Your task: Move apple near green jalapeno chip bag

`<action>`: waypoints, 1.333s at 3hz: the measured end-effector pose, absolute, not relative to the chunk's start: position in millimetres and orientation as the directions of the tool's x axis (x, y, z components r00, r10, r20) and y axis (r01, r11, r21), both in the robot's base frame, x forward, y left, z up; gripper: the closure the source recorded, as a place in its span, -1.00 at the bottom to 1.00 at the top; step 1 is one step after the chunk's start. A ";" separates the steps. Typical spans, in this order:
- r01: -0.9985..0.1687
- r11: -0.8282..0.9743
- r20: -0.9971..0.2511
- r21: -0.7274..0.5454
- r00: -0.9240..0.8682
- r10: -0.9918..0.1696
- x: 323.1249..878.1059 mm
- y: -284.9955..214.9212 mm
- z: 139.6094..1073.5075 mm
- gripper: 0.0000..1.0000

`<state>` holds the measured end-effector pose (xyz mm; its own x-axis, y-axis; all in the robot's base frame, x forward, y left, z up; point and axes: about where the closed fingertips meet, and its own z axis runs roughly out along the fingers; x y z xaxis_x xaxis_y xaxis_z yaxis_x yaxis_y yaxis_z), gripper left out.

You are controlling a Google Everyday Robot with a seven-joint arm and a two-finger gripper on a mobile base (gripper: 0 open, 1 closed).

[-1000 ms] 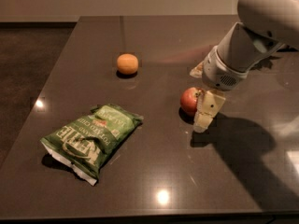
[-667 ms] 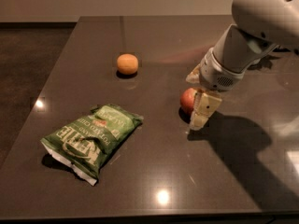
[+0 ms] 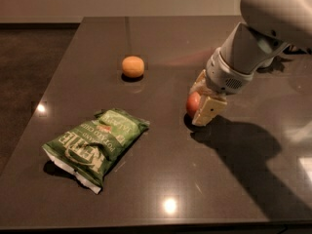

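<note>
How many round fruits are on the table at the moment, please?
2. The orange fruit lies alone, far back on the table; the apple sits right of centre, partly hidden by the gripper down at it. The arm could conceal more.

- apple (image 3: 192, 103): reddish, it seems, against the cream gripper (image 3: 201, 106)
- green jalapeno chip bag (image 3: 95, 143): green, white lettering
- round fruit (image 3: 133, 66): orange
- table (image 3: 97, 48): dark grey
</note>
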<state>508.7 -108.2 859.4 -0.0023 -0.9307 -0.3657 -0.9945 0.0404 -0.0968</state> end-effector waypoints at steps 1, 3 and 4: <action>-0.993 -0.019 -0.368 -0.118 0.061 -0.928 497.8 -83.1 871.2 0.69; -0.984 -0.143 -0.372 -0.104 0.172 -0.912 465.6 -23.5 871.9 1.00; -0.979 -0.174 -0.370 -0.110 0.203 -0.907 452.9 -4.1 866.2 1.00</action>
